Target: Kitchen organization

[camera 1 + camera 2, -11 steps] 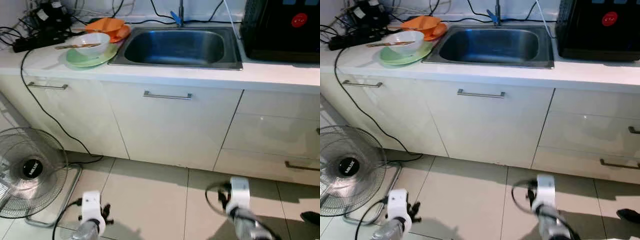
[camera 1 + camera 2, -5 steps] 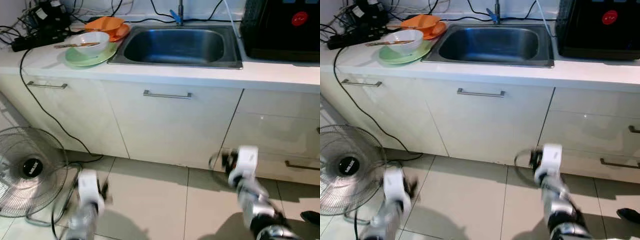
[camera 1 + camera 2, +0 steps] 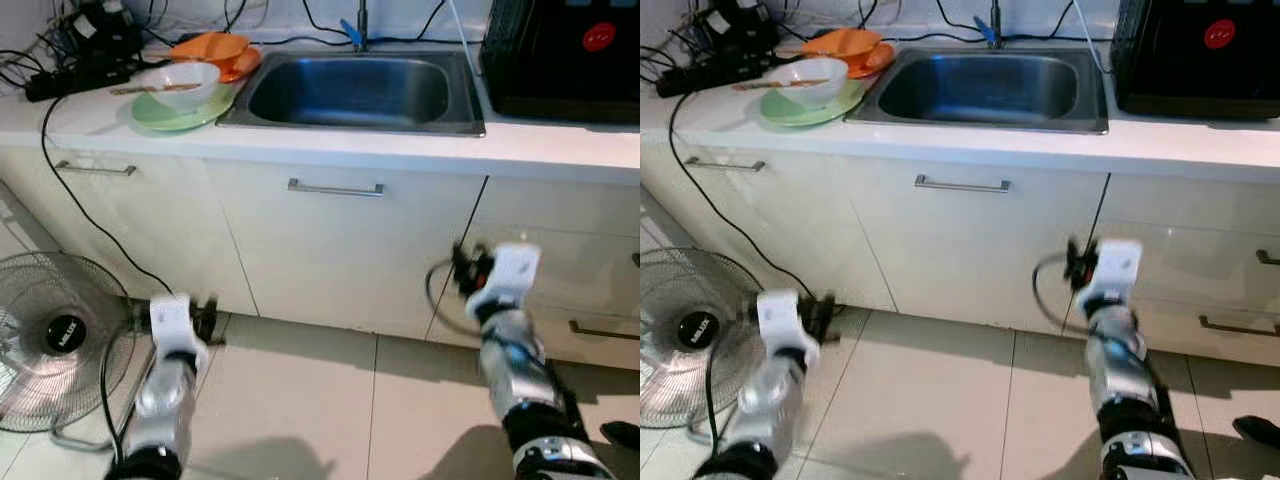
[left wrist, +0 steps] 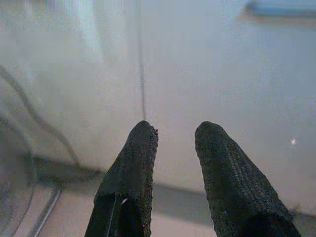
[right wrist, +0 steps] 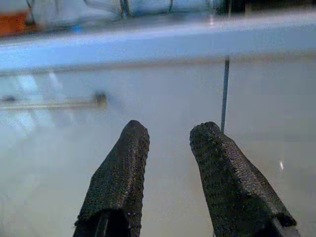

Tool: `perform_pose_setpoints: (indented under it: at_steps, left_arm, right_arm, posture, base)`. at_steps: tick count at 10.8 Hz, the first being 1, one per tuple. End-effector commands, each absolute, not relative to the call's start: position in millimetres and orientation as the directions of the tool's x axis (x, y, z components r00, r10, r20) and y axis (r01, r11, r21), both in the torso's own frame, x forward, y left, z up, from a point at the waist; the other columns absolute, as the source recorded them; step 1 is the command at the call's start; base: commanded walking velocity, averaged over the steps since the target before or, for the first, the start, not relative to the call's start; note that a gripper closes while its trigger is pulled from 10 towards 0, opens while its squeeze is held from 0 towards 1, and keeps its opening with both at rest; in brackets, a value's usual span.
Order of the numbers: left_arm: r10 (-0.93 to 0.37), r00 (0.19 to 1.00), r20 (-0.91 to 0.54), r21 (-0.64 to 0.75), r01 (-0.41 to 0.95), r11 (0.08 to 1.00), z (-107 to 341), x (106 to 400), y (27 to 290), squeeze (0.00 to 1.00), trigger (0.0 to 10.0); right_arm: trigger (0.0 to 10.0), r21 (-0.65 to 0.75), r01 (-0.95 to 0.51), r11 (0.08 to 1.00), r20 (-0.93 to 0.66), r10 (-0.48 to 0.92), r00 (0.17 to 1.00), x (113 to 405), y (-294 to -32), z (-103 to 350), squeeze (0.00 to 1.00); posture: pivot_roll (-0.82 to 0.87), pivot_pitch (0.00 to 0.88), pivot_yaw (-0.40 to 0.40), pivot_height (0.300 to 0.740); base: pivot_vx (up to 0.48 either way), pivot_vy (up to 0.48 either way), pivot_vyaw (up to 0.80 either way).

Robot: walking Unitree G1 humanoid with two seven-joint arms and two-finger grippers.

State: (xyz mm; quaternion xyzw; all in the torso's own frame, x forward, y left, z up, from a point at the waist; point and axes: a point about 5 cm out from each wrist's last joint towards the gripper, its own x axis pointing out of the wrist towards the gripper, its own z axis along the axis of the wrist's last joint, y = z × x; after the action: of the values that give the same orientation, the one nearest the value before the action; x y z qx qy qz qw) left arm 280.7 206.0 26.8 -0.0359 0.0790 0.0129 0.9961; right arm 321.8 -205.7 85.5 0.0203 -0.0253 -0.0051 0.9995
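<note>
A glossy cream cabinet (image 3: 340, 250) with slim metal bar handles (image 3: 335, 188) runs under a pale counter (image 3: 420, 150) that holds a rectangular steel sink (image 3: 355, 92). Left of the sink, a white bowl (image 3: 182, 84) sits on a round green plate (image 3: 180, 112), with an orange dish (image 3: 212, 50) just behind; these dishes lie up on the counter, well apart from both grippers. A black appliance (image 3: 565, 55) stands at the right. A round wire fan (image 3: 60, 340) stands on the beige tiled floor (image 3: 300, 400).

The left gripper (image 4: 173, 136), its textured black fingers (image 4: 133, 168) slightly parted and empty, points at the lower cabinet seam. The right gripper (image 5: 170, 133), fingers (image 5: 222, 168) likewise parted and empty, faces the cabinet front just below the counter edge.
</note>
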Motion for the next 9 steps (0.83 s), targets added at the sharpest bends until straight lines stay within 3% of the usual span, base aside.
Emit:
perform_pose_setpoints:
  at_steps: [1,2,3,9]
  left_arm:
    - [-0.006,0.991,-0.136,-0.057,-0.002,0.998,36.1,285.4,208.9,0.00,10.0]
    - [-0.046,0.995,-0.089,-0.060,0.041,0.997,52.7,294.3,209.6,0.00,10.0]
    - [-0.165,0.985,-0.055,-0.029,0.164,0.986,73.8,303.1,208.8,0.00,10.0]
    - [-0.507,0.855,-0.106,0.003,0.511,0.860,127.2,309.7,217.3,0.00,10.0]
  right_arm:
    - [10.0,0.044,-0.011,0.999,0.086,0.007,0.996,326.8,-202.7,97.2,0.00]
    - [10.0,0.044,-0.022,0.999,0.131,0.016,0.991,332.4,-201.8,112.0,0.00]
    - [10.0,0.044,-0.031,0.999,0.159,0.023,0.987,336.9,-200.1,122.8,0.00]
    - [10.0,0.029,-0.063,0.998,0.121,0.059,0.991,335.8,-197.4,121.5,0.00]
  posture:
    - [0.01,0.000,0.102,0.740]
    - [0.02,0.000,0.096,0.740]
    - [0.02,0.000,0.096,0.740]
    - [0.02,0.000,0.102,0.740]
  base:
    - [0.000,0.000,0.00]
    - [0.000,0.000,0.00]
    - [0.000,0.000,0.00]
    - [0.000,0.000,0.00]
